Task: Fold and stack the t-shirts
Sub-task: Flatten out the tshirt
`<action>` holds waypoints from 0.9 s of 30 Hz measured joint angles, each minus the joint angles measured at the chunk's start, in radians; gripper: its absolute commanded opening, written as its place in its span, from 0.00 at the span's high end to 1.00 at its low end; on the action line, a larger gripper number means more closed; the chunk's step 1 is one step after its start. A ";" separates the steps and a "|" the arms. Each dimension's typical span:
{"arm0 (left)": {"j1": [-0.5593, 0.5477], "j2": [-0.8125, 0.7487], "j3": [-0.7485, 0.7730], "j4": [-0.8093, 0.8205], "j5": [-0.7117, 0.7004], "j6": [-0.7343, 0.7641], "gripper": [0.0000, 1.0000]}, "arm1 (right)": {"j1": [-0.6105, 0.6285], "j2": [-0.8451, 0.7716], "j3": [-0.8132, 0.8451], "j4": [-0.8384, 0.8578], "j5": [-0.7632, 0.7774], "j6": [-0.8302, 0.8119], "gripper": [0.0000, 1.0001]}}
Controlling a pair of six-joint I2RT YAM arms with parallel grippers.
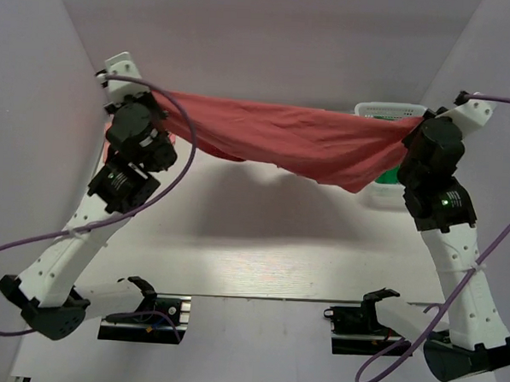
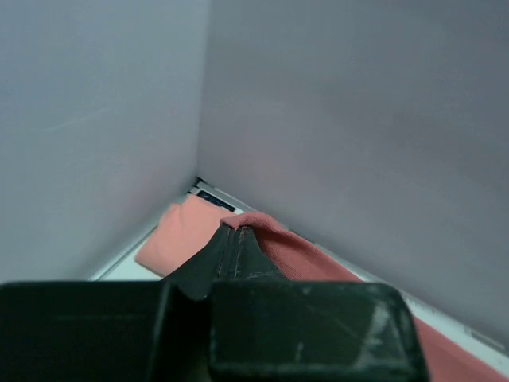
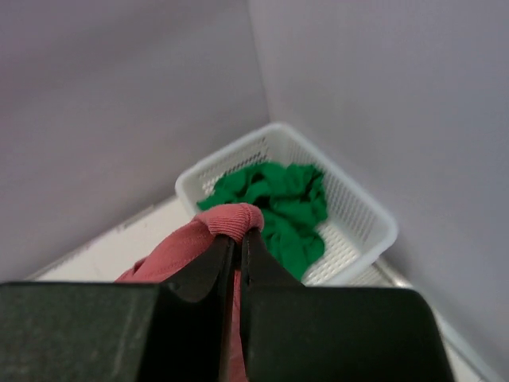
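Note:
The large brick-red t-shirt (image 1: pixel 292 142) hangs stretched in the air between my two grippers, over the far part of the table, sagging in the middle. My left gripper (image 1: pixel 166 116) is shut on its left end; the left wrist view shows the gripper (image 2: pixel 236 232) closed, with a ribbed red edge (image 2: pixel 302 255) pinched in it. My right gripper (image 1: pixel 415 129) is shut on the right end; the right wrist view shows the gripper (image 3: pixel 238 236) clamped under a roll of red hem (image 3: pixel 232 219). The salmon-pink t-shirt (image 2: pixel 179 235) lies folded flat in the far left corner.
A white mesh basket (image 1: pixel 383 110) stands in the far right corner, holding a crumpled green cloth (image 3: pixel 278 195); its rim (image 3: pixel 374 215) lies just beyond my right gripper. Grey walls close in the back and both sides. The white table (image 1: pixel 261 243) lies below the shirt.

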 measured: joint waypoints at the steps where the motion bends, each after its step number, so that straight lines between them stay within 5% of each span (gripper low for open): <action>1: 0.000 -0.022 -0.008 0.024 -0.023 0.026 1.00 | -0.002 -0.007 0.017 0.014 0.016 -0.031 1.00; 13: -0.015 -0.231 -0.078 0.183 -0.154 0.213 1.00 | -0.001 -0.079 0.066 0.185 0.120 -0.301 1.00; 23: -0.018 -0.215 -0.082 0.000 -0.148 0.033 1.00 | -0.004 -0.151 0.033 0.118 -0.095 -0.197 1.00; 27: -0.003 -0.163 -0.191 -0.015 -0.107 -0.073 1.00 | -0.005 -0.079 -0.070 0.110 -0.203 -0.115 1.00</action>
